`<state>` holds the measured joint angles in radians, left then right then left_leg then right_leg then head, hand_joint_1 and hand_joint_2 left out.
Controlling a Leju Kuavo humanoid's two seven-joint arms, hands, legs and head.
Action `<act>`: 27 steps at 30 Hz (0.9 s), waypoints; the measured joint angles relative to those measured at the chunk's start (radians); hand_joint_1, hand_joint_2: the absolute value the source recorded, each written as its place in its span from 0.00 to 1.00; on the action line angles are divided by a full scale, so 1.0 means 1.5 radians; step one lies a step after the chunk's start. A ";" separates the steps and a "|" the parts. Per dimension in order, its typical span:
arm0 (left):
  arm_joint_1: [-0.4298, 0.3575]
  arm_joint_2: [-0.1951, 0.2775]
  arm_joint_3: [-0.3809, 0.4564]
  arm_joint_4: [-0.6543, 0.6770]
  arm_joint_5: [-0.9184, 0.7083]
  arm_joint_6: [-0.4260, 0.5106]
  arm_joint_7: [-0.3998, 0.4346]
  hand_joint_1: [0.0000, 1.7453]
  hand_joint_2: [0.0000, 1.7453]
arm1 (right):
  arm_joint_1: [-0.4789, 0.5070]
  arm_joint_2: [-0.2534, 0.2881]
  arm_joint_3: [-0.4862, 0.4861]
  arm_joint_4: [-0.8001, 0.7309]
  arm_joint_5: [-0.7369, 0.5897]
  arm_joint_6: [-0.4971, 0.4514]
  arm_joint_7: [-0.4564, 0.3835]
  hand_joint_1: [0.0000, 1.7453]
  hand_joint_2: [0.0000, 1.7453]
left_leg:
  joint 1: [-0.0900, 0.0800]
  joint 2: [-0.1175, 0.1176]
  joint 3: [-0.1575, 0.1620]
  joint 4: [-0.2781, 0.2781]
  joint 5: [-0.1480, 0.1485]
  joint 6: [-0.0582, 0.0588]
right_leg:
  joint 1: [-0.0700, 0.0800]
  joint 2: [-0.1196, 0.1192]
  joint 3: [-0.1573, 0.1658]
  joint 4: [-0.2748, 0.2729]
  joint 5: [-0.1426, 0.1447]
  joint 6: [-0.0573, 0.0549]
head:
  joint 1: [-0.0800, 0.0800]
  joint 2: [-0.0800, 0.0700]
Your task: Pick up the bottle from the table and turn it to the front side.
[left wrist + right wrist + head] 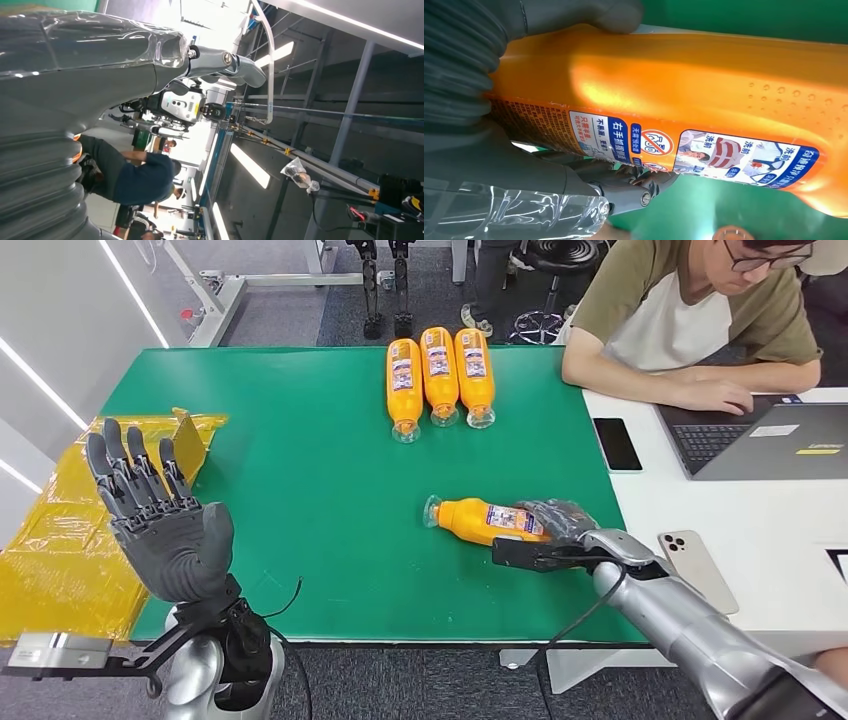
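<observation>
Bottle [487, 520] lying on its side on green bench [300, 500], at about 4 o'clock from bench centre, cap end toward 9 o'clock, base end inside right hand [556, 523]. Looks to be resting on the cloth, not lifted, though contact line hard to confirm from head view.

Step in hand, by judgement: grasp stage of the pick, lift not yet done, turn not yet begun.

Right hand wrapped around bottle's lower body: thumb [574, 15] over one side, fingers [619, 182] under the other, label [684, 147] sitting between them in wrist view. Firmly gripping bottle, nothing else touched.

Left hand [160, 515] raised at 8 o'clock off bench corner, palm facing head camera, fingers spread, holding nothing. Hovering just beside yellow bag [60, 530].

Next move calls for: lift clear of bench, then roll about bottle's long axis until front face points up. Label currently off to one side, so a partial roll probably enough. Smooth, glossy plastic, so slip risk during wrist roll; keep squeeze steady.

Three more bottles [438, 375] lined up at 12 o'clock, close together. Phone [617, 443] and person at laptop [770, 440] toward 2 o'clock, clear of the path.
</observation>
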<state>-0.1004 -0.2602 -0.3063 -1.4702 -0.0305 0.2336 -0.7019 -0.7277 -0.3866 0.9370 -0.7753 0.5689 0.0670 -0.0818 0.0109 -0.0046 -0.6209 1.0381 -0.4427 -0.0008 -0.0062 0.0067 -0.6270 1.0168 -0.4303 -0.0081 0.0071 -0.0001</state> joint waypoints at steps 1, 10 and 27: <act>0.000 0.000 0.000 0.000 -0.001 0.002 0.000 0.00 1.00 | 0.008 0.006 -0.006 -0.002 0.002 -0.030 -0.002 1.00 1.00 | 0.000 0.000 0.000 0.000 0.000 0.000 | 0.000 0.000 0.000 0.000 0.000 0.000 | 0.000 0.000; 0.002 0.000 0.000 0.021 0.001 0.001 0.008 0.00 1.00 | 0.112 0.105 -0.130 -0.096 -0.053 -0.415 -0.154 1.00 1.00 | 0.000 0.000 -0.001 -0.001 0.000 0.000 | 0.000 0.000 -0.002 0.000 -0.001 -0.001 | 0.000 0.000; -0.041 -0.002 -0.054 0.163 -0.013 -0.158 0.117 0.00 1.00 | 0.284 0.227 -0.213 -0.294 -0.030 -0.491 -0.272 1.00 1.00 | 0.000 0.000 -0.002 -0.001 -0.001 -0.001 | 0.000 0.000 -0.003 0.000 -0.002 -0.001 | 0.000 0.000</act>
<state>-0.1623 -0.2632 -0.3880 -1.2258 -0.0496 -0.0027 -0.5266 -0.3010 -0.0460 0.6177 -1.2163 0.5240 -0.6689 -0.4905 0.0107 -0.0043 -0.6242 1.0368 -0.4442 -0.0022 -0.0060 0.0067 -0.6315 1.0170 -0.4333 -0.0099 0.0070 0.0000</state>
